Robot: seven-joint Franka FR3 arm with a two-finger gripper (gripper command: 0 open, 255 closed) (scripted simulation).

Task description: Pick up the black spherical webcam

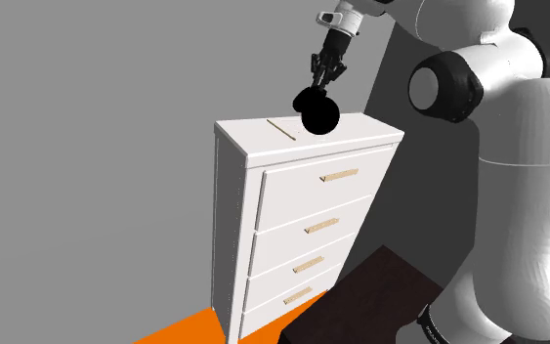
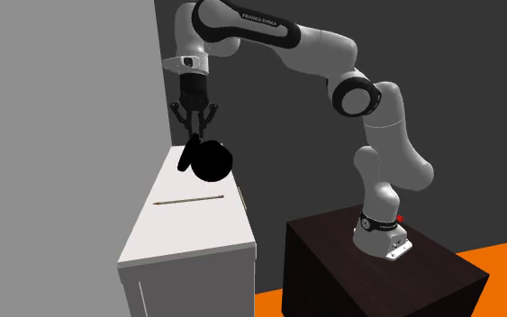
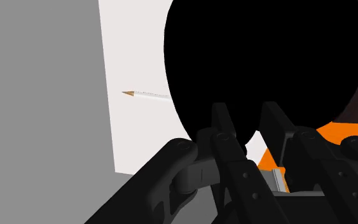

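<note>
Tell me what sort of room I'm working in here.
Likely a bedroom or similar household room: a white chest of drawers stands by a plain grey wall on an orange floor, with a pencil lying on its top.

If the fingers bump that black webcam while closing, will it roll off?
Likely it could: the webcam looks round, so an off-centre touch from the mostly closed gripper may set it rolling. It sits close to an edge of the white dresser top, so a roll might drop it. Its curved sides may squeeze out of a grip.
</note>
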